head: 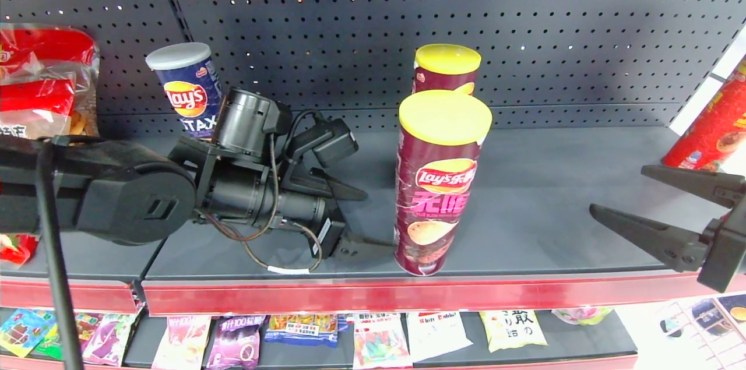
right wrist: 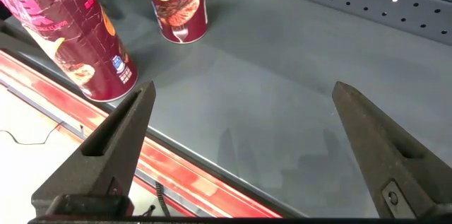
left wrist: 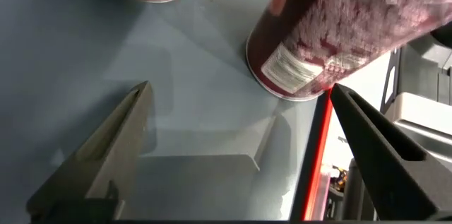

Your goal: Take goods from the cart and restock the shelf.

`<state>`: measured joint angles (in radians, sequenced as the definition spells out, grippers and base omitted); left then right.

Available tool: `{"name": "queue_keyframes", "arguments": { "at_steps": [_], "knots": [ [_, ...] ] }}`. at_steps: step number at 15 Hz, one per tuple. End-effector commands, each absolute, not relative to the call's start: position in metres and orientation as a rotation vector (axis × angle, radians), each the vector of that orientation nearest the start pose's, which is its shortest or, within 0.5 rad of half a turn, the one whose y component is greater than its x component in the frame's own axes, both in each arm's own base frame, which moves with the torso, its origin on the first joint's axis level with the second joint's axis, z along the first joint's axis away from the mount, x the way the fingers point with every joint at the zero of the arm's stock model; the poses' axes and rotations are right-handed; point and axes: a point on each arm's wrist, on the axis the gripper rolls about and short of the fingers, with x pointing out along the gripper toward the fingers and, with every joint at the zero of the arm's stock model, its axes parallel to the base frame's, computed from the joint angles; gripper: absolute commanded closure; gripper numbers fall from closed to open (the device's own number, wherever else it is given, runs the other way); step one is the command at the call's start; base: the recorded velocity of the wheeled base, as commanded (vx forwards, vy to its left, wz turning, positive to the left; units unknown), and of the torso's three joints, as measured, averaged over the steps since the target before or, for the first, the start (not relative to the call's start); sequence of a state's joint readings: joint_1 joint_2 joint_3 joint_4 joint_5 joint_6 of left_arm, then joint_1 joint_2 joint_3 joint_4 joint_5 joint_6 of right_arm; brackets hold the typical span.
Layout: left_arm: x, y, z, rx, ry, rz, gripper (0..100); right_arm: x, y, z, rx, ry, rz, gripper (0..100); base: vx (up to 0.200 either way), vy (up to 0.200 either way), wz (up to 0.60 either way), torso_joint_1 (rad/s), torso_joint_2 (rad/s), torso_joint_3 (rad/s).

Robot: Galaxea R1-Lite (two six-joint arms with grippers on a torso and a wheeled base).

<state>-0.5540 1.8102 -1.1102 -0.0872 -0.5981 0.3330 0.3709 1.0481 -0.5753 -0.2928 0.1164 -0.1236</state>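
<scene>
Front can [head: 443, 183]: tall maroon chip tube with a yellow lid [head: 446, 116], centre of the head frame. It stands upright on the shelf [head: 553, 195], close to the red lip [head: 408, 294] at the front edge.

Rear can [head: 446, 70]: same kind, directly behind the front one near the pegboard, with a gap between them.

Blue can [head: 189, 90]: upper left of the frame, shorter, grey lid, standing upright near the back panel.

Red can [head: 711, 119]: tilted at the right edge. Snack bags [head: 41, 78] sit at far left.

Left gripper [head: 379, 218]: low over the shelf, just left of the front can, jaws spread wide and empty. The nearer finger ends by the can's base; I cannot tell whether it touches. In the left wrist view the left gripper [left wrist: 240, 88] has the can base lying off towards one finger, not centred in the gap.

Right gripper [head: 618, 188]: right of the frame, well apart from both maroon cans, jaws wide and holding nothing.

Handling, as judged:
- The tube is likely light, with a stiff card wall that would dent under a hard squeeze.
- The skin is glossy, so it is probably slippery.
- It is tall and narrow, so a nudge near the base or lid could topple it off the lip.
- The contents are brittle.
- Best hold is across the body at mid-height. Stay off the lid, which may pop free.
</scene>
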Motion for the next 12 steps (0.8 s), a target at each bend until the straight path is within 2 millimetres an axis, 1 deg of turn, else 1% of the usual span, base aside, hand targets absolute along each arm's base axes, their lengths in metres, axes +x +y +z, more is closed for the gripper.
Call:
{"name": "queue_keyframes", "arguments": {
  "at_steps": [1,9,12],
  "knots": [
    [0.2800,-0.1886,0.1797,0.271,0.453,-1.212,0,0.1309,0.0538,0.2289,-0.145,0.152,0.497,0,0.000,0.000,0.00,0.000,0.00,0.000],
    [0.2793,-0.1925,0.1788,0.273,0.454,-1.222,0,0.1313,0.0527,0.2289,-0.143,0.153,0.490,0,0.000,0.000,0.00,0.000,0.00,0.000],
    [0.2824,-0.1938,0.1784,0.273,0.453,-1.219,0,0.1313,0.0527,0.2289,-0.143,0.153,0.490,0,0.000,0.000,0.00,0.000,0.00,0.000]
  ]
}}
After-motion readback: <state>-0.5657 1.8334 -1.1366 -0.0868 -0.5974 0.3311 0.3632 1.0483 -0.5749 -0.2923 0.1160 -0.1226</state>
